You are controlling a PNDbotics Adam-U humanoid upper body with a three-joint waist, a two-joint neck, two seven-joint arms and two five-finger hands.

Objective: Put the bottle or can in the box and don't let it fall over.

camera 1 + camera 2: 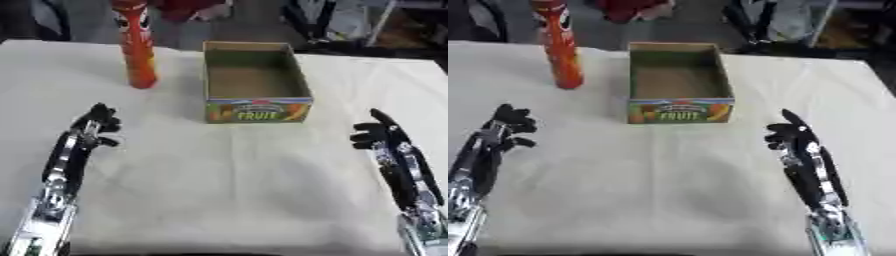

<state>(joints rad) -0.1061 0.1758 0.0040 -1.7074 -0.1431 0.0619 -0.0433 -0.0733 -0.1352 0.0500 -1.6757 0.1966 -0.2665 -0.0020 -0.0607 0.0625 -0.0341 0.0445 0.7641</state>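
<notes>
A tall, slim orange cylindrical can [137,47] with a red top stood upright on the white cloth-covered desk [227,190], near the far edge and toward the far left corner. Its long axis ran vertically, base on the cloth and red top pointing up, with its top reaching the upper limit of the view. Just beside it, on the right, sat an open brown cardboard box [255,81] with a colourful front panel reading "FRUIT". The box stood apart from the can, its opening facing up and its long sides running from left to right across the desk. Nothing could be seen inside it but its bare brown floor.

The black left hand [98,124] hovered above the cloth toward the left edge, well apart from the can, its fingers curled inward and holding nothing. The black right hand [791,135] hovered toward the right edge, nearer than the box, with its fingers relaxed and partly extended, one pointing toward the far edge, holding nothing.
</notes>
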